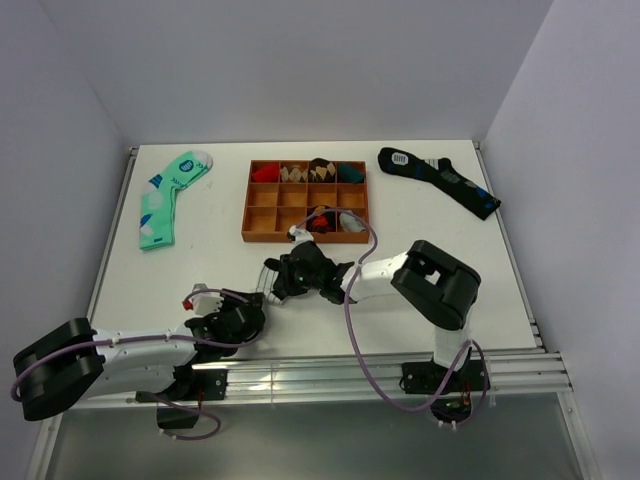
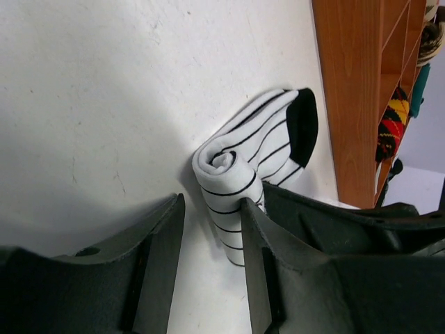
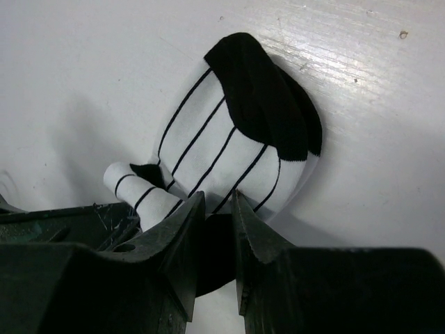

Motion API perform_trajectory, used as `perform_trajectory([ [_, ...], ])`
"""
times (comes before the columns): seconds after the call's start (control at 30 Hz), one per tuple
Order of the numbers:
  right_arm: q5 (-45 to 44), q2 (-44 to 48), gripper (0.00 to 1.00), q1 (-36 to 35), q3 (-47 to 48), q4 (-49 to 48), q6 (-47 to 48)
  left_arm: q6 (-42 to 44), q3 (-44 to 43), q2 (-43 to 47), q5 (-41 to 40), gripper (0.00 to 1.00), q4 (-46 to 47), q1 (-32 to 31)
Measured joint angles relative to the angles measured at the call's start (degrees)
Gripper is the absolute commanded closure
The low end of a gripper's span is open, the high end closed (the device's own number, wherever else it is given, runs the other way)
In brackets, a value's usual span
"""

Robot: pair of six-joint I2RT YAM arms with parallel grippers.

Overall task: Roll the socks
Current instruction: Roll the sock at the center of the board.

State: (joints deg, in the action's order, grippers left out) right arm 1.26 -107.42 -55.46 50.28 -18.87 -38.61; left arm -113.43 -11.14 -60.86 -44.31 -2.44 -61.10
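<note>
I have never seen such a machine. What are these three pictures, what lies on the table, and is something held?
Two robot arms are bolted to a white table. The wide picture comes from a camera above them; each close picture comes from a camera on one wrist.

The right gripper pinches a half-rolled striped sock. The left gripper stands open beside the roll, one finger against it.

Also on the table: a wooden box of compartments, some holding rolled socks, a mint green sock, and a long black sock.
</note>
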Motion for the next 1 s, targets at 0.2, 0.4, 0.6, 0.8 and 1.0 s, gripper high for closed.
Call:
perform_trajectory([
  [0.2,0.3,0.1,0.69,0.0,-0.5,-0.4,-0.8,0.0,0.6,0.7,0.3,0.55,0.9,1.0],
  [0.4,0.3,0.0,0.7,0.0,-0.5,-0.4,-1.0,0.2,1.9,5.9,0.4,0.54,0.3,1.0],
  [0.6,0.3,-0.2,0.7,0.0,-0.5,-0.3,-1.2,0.2,3.3,9.3,0.4,0.52,-1.1,1.0],
  [0.8,0.3,-0.2,0.7,0.1,-0.5,-0.3,-1.4,0.2,3.6,7.6,0.4,0.5,-1.2,1.1],
  [1.0,0.3,-0.2,0.71,0.1,-0.6,-0.5,-1.7,0.9,3.9,6.8,0.3,0.49,1.5,1.8],
])
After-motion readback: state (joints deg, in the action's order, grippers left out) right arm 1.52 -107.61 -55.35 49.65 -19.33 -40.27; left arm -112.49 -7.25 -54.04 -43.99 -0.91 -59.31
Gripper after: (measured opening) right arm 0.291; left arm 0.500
